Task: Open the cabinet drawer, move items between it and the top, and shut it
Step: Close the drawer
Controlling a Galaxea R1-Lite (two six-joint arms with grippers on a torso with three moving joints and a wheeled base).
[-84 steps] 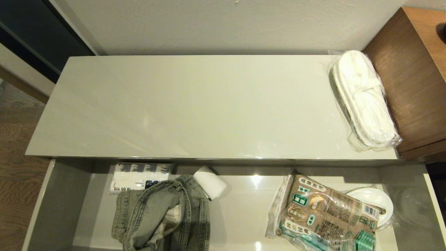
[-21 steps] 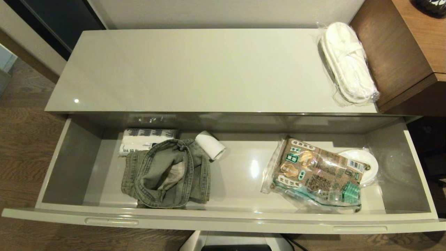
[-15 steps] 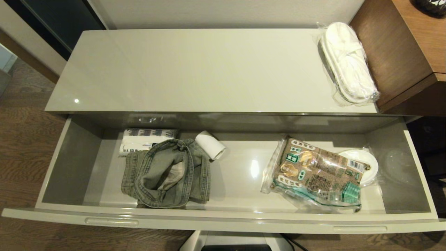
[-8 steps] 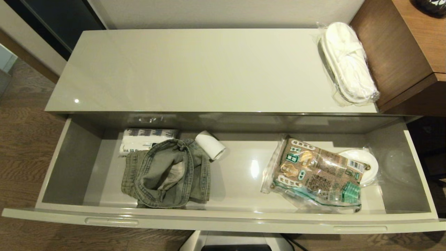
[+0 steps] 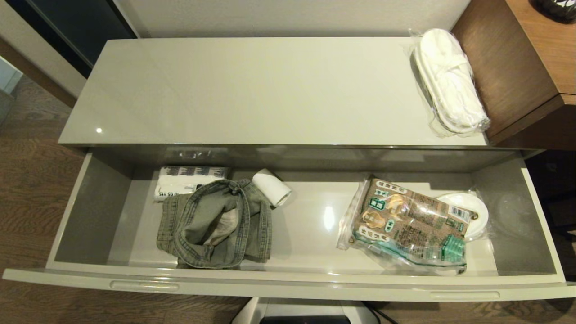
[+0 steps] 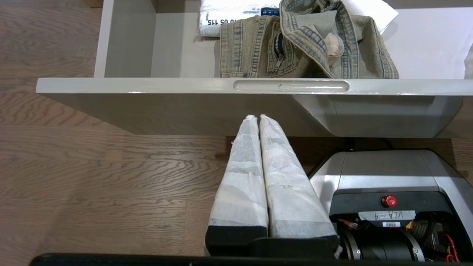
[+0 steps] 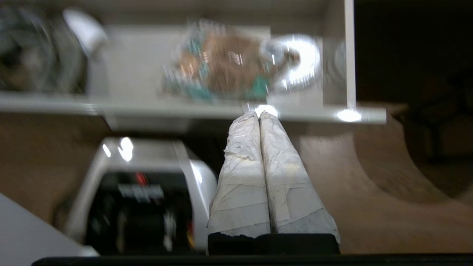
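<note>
The cabinet drawer (image 5: 288, 288) stands pulled wide open below the glossy beige top (image 5: 252, 90). A grey-green denim garment (image 5: 216, 222) lies crumpled in the drawer's left half, seen close in the left wrist view as the denim garment (image 6: 306, 44). Wrapped white slippers (image 5: 450, 83) lie at the top's right end. Neither arm shows in the head view. My left gripper (image 6: 258, 117) is shut and empty, low in front of the drawer front (image 6: 147, 87). My right gripper (image 7: 258, 114) is shut and empty, its tips before the drawer's front edge (image 7: 184, 109) near the right end.
In the drawer are also a white paper roll (image 5: 271, 187), a printed white pack (image 5: 189, 180), a brown packet with green labels (image 5: 405, 222) and a white plate (image 5: 472, 211). A brown wood desk (image 5: 522, 67) adjoins the top's right end. My base (image 6: 388, 184) sits under the drawer.
Since the oldest frame the head view has pulled back, bringing the whole open drawer into sight. Over the last second the objects have stayed put; the blurred right wrist view shows that arm moving.
</note>
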